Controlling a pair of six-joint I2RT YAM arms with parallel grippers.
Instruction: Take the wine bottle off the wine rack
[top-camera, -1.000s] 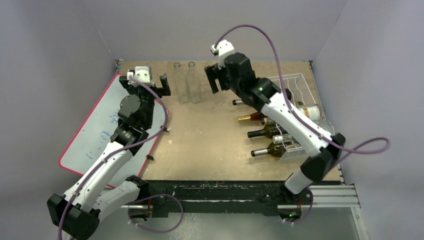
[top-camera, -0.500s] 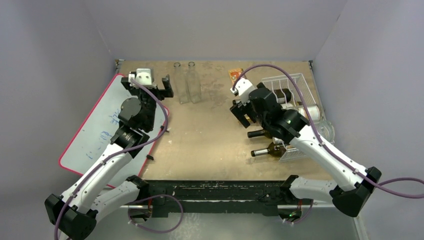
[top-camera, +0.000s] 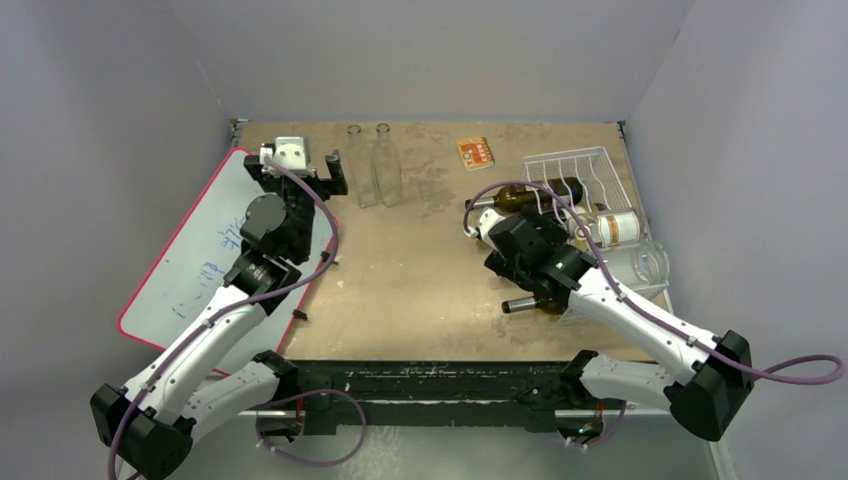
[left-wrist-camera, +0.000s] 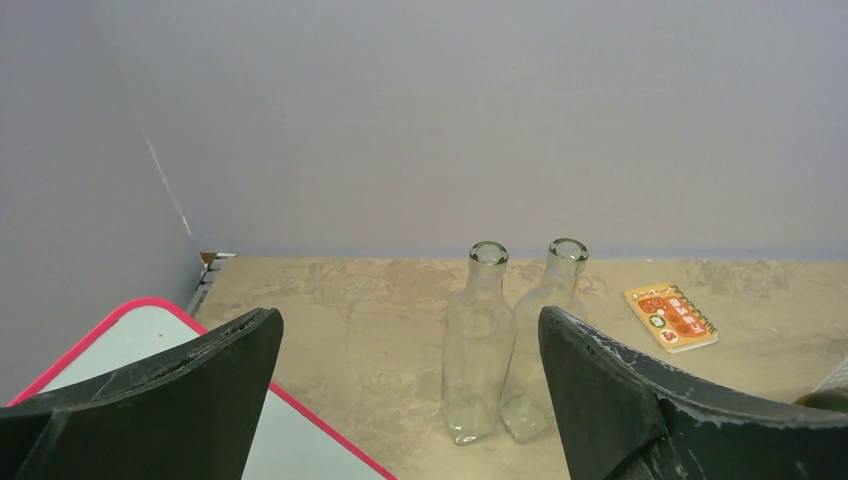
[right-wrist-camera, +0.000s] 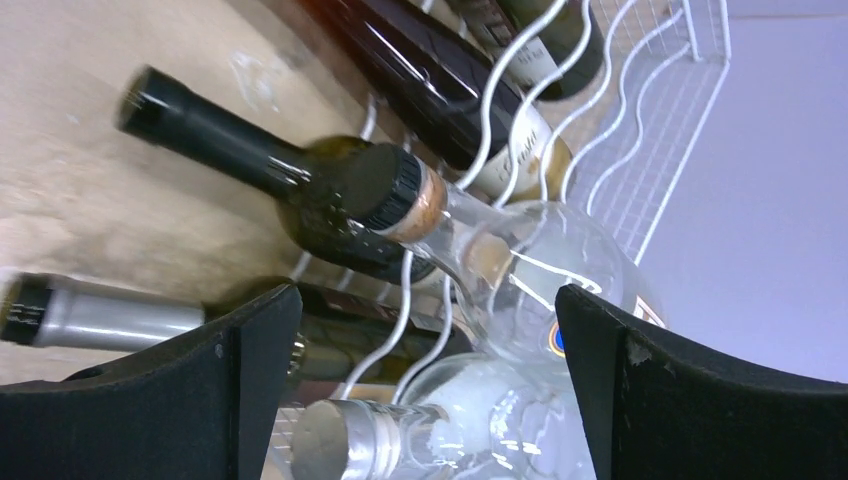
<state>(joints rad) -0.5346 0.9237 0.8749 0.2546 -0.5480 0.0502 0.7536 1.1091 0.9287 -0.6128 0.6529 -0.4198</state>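
The wine rack (top-camera: 585, 165) sat on the right side of the worktop (top-camera: 410, 290), with several bottles lying on their sides in its wavy cradles, necks pointing toward the middle. The right hand (right-wrist-camera: 425, 290) was at the rack's open side, fingers spread wide and gripping nothing. In its wrist view a dark wine bottle (right-wrist-camera: 240, 150) with a black capsule lay just ahead, beside a clear bottle (right-wrist-camera: 520, 270) and a silver-capped one (right-wrist-camera: 100, 312). The left hand (left-wrist-camera: 408, 312) was raised over the far left of the worktop, also spread and empty, facing a pair of upright clear glass bottles (left-wrist-camera: 478, 350). An orange booklet (left-wrist-camera: 670, 317) lay beyond them, and a red-edged whiteboard (top-camera: 190, 260) lay on the left.
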